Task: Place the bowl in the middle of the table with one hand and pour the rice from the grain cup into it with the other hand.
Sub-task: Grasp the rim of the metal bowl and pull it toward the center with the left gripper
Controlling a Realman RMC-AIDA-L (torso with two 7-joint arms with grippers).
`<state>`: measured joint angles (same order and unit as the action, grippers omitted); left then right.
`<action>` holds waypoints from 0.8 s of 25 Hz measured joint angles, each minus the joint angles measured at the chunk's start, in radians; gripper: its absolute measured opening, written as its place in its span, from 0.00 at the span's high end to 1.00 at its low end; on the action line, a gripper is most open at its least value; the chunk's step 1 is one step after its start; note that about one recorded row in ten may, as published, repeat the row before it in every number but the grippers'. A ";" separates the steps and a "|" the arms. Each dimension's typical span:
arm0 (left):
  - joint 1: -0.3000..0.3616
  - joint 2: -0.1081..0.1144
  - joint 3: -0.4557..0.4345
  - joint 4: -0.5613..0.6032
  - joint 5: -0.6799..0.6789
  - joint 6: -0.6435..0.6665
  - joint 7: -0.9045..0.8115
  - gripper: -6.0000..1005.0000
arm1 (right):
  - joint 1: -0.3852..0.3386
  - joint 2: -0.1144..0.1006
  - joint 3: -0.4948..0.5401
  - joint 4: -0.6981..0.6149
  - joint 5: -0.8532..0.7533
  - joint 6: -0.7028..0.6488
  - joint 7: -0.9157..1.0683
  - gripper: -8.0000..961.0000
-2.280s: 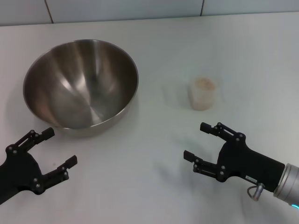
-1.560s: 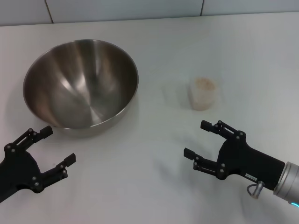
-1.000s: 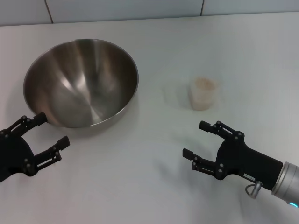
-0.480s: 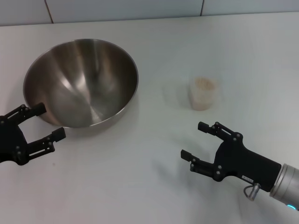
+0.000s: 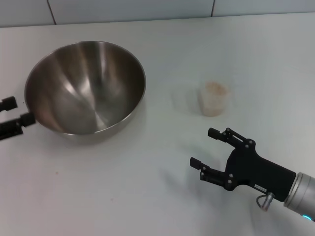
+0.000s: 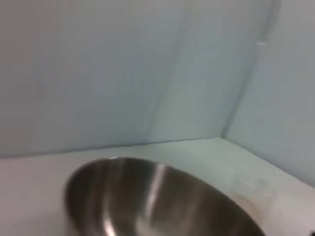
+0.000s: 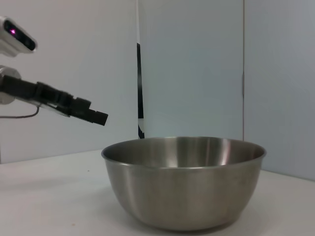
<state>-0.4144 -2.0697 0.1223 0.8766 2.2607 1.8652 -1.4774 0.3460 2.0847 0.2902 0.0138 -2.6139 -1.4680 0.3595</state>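
at the far left edge of the head view, my left gripper (image 5: pixel 14 118) sits with its two fingers spread apart, one fingertip just at the bowl's outer wall and the other a little farther off; i cannot tell whether either one touches the steel. from that hand the bowl (image 5: pixel 86 86) lies directly to the right, its left rim the closest part, so a grasp would mean bracketing that rim wall between the fingers. in the right wrist view the same gripper (image 7: pixel 83 114) hangs above and left of the bowl (image 7: pixel 184 179), which looks to stand clear of it there.

the bowl stands upright and empty on the left part of the table (image 5: pixel 147 187), not in the middle, so i judge the placing step not yet done.

my right gripper (image 5: pixel 212 147) waits near me on the right, fingers wide apart and holding nothing. the grain cup (image 5: pixel 214 98) stands upright beyond it, well apart, with the rice (image 5: pixel 215 88) showing pale at its top. the left hand is clearly nearer the bowl, the right nearer the cup.
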 joint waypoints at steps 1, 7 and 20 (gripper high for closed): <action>-0.004 0.000 0.002 0.022 0.001 -0.003 -0.057 0.16 | 0.001 0.000 0.000 0.000 0.000 0.000 0.000 0.14; -0.005 -0.003 0.173 0.137 0.004 -0.013 -0.298 0.16 | 0.006 0.001 0.001 0.003 0.000 0.010 -0.002 0.14; -0.009 0.000 0.571 0.499 0.135 -0.135 -0.816 0.16 | 0.005 0.002 0.011 0.010 0.000 0.012 -0.027 0.14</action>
<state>-0.4233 -2.0692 0.6928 1.3754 2.3962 1.7304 -2.2932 0.3510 2.0868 0.3014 0.0238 -2.6139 -1.4556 0.3323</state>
